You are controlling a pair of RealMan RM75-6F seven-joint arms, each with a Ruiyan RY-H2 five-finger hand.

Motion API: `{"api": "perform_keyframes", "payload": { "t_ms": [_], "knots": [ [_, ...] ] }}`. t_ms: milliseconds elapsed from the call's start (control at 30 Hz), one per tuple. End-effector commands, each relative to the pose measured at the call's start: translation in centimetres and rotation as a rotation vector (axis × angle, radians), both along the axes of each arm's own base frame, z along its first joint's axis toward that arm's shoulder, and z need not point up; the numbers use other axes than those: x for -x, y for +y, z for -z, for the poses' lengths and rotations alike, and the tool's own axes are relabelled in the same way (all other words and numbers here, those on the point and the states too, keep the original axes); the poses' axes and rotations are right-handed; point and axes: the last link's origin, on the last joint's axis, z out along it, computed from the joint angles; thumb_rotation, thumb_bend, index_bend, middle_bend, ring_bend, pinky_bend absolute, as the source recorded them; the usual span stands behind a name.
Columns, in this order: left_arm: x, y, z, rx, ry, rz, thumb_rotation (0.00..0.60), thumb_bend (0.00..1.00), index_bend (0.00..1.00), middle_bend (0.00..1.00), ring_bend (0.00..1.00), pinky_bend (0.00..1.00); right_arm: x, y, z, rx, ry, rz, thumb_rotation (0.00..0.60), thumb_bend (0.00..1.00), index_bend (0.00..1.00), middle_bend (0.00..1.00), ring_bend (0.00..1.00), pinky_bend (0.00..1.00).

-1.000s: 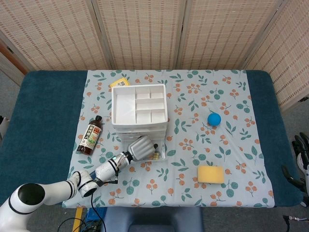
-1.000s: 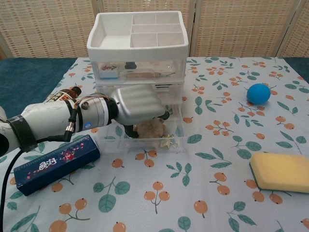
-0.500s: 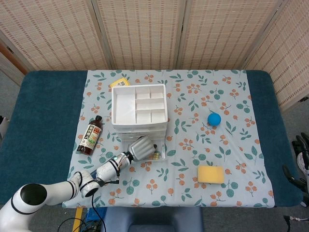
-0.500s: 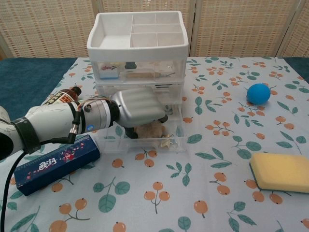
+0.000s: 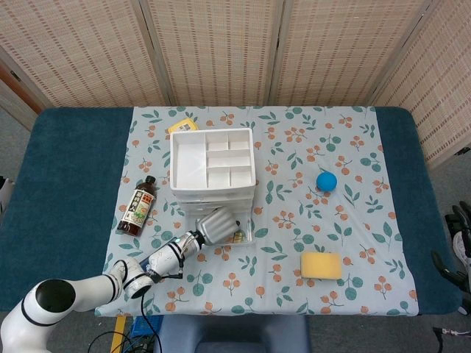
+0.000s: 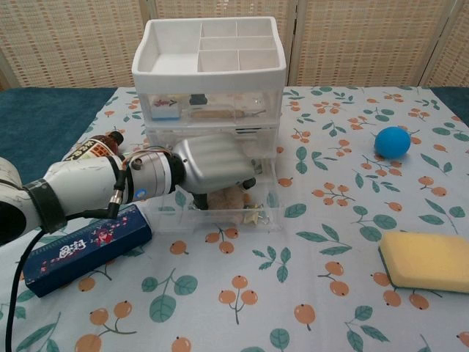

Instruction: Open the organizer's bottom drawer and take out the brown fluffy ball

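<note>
the left robot hand point(image 6: 212, 167) reaches into the open bottom drawer point(image 6: 220, 218) of the organizer point(image 6: 209, 73), palm down, fingers dipping inside. the drawer is pulled out, so that part looks done. the brown fluffy ball point(image 6: 233, 199) sits in the drawer, right under the fingers. whether they're spread or pinching it, i cannot tell, the hand's back hides them. what's left, by my read: secure the ball and lift it out. the right robot hand shows at the right edge of the head view.
</note>
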Motion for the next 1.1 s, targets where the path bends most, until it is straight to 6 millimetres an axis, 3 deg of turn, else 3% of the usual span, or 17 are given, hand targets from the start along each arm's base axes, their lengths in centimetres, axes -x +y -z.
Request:
{"api": "perform_keyframes", "payload": {
  "t_ms": [33,1100],
  "knots": [
    [0.1,0.0,0.0,0.004,0.0,-0.006,0.6,0.17,0.54,0.98,1.0,1.0,0.0,0.0,0.0,0.0,0.0,0.0,0.6,0.32,0.0,0.04,0.01,0.07],
    [0.2,0.0,-1.5,0.011,-0.046,-0.052,0.6,0.18,0.58,0.98,1.0,1.0,0.0,-0.4,0.2,-0.004,-0.002,-0.005,0.6,0.32,0.0,0.05,0.01,0.07]
  ]
}}
